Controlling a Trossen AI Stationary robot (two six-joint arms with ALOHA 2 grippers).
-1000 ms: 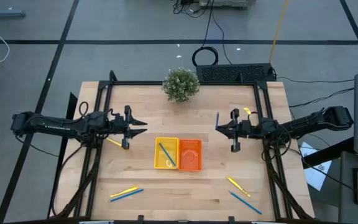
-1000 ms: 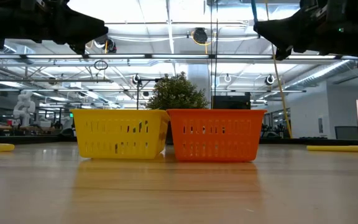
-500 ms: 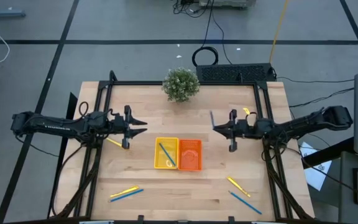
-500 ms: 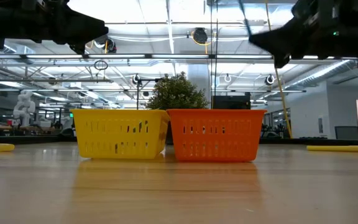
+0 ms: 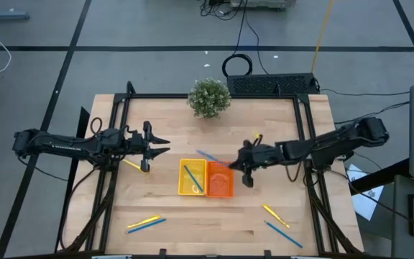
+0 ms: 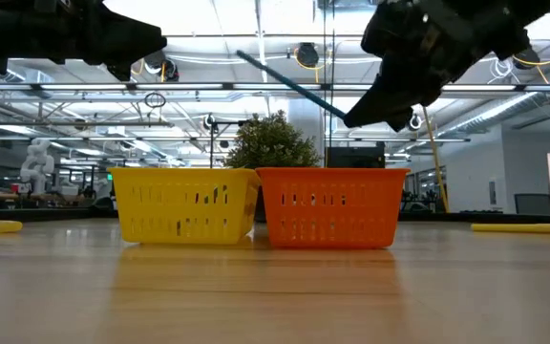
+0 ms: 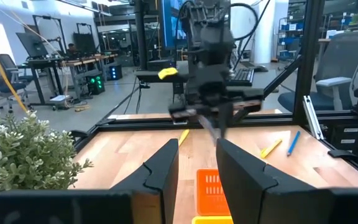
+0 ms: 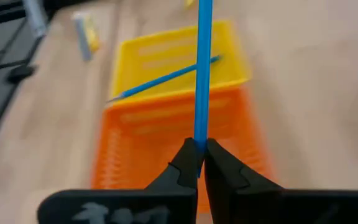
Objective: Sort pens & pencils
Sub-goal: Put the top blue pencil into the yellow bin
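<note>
Right gripper (image 5: 244,164) has its fingers pinched shut on a blue pen (image 8: 202,68), held up in the air over the orange tray (image 5: 220,178), with the pen's free end sticking out toward the yellow tray (image 5: 192,177). One blue pen (image 5: 192,178) already lies slanted in the yellow tray, so my read is that blues belong there and this one has to travel a bit further across (the orange tray looks empty from above).

To do it well: bring the pen fully over the yellow tray before letting go, turn it to lie along the tray's long side so neither end hangs on the rim or the shared wall between the two trays, lower it close, then release. Dropping from height risks a bounce-out.

Left gripper (image 5: 157,145) hovers off to the left of the trays, fingers part-way apart with nothing between them, waiting. A yellow pencil (image 5: 131,165) lies on the table just below it.

Other pens and pencils: a yellow and blue pair (image 5: 146,224) near the front left, another yellow and blue pair (image 5: 278,222) near the front right, one more yellow stick (image 5: 286,129) by the right arm's base.

The surface is a pale wooden table (image 5: 171,122) with a black frame, and a small potted plant (image 5: 209,97) sits at the back edge. Beyond that, grey floor with cables, a keyboard, and a lab with desks and chairs in the background.
</note>
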